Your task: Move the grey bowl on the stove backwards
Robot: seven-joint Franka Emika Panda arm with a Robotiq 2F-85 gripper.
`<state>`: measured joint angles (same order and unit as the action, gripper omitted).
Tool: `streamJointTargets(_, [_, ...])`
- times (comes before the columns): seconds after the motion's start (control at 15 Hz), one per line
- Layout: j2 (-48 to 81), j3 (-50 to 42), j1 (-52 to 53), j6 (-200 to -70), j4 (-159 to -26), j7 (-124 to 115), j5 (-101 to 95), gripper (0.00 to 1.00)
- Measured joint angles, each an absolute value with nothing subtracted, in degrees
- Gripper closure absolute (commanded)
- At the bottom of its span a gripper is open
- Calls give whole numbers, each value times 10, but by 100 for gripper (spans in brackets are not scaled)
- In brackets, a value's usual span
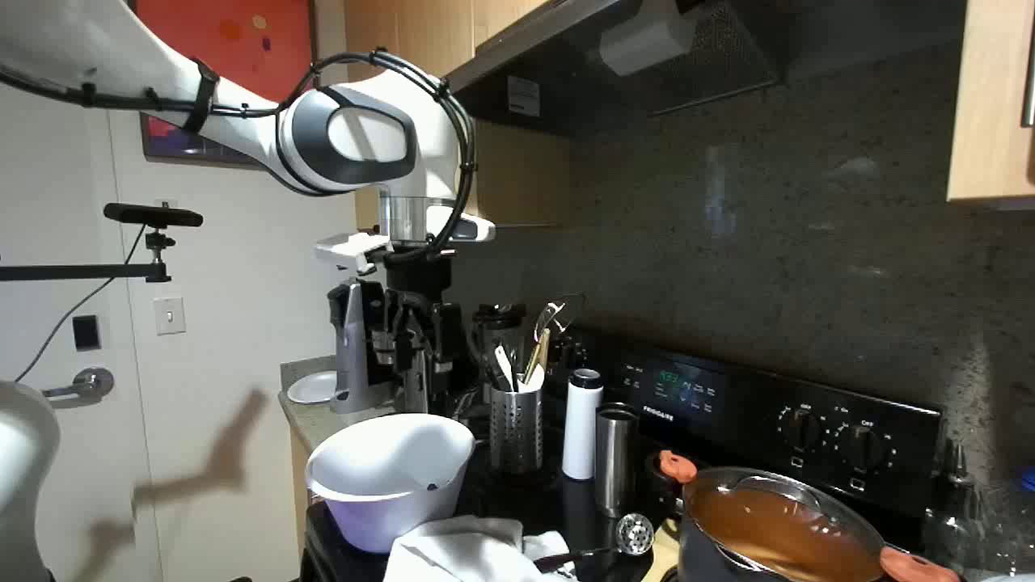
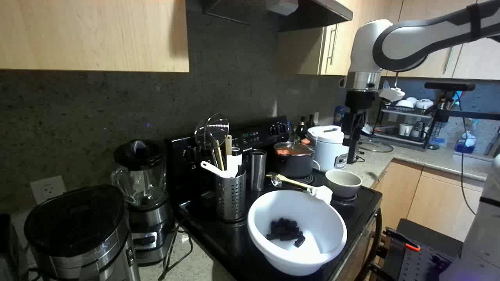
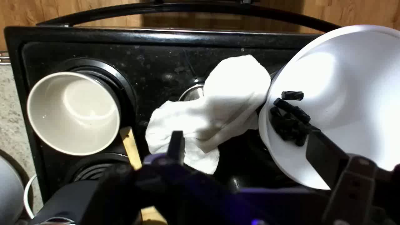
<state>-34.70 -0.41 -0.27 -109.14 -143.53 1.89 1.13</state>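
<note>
The grey bowl (image 2: 343,182) sits upright on the black stove (image 2: 234,249), at its front corner beyond the white bowl. In the wrist view, the grey bowl (image 3: 75,114) is at the left, over a front burner, with a pale, empty inside. It does not show in the exterior view with the stove's back panel (image 1: 728,404) at the right. My gripper (image 3: 245,143) is open and empty, its fingers wide apart, above the stove between the white cloth and the white bowl. It points down in both exterior views (image 1: 412,376) (image 2: 352,156), apart from the grey bowl.
A large white bowl (image 2: 297,262) holding black pieces stands on the stove. A white cloth (image 3: 203,118) lies between the bowls. A wooden utensil (image 3: 131,147) lies beside the grey bowl. The pot (image 2: 293,166), tumblers (image 1: 616,461) and utensil holder (image 1: 517,428) stand behind. A hood (image 1: 550,65) hangs above.
</note>
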Motion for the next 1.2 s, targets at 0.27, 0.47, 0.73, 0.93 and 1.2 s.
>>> streamJointTargets(0.27, [-347,-4,-3,-1091,-1435,19,11,0])
streamJointTargets(0.47, [-347,-4,-3,-1091,-1435,19,11,0])
streamJointTargets(0.73, [-347,-4,-3,-1091,-1435,19,11,0])
streamJointTargets(0.93, [-337,-16,-6,-1114,-1432,19,11,0])
streamJointTargets(1.2, [-275,-52,-36,-1196,-1419,20,6,0])
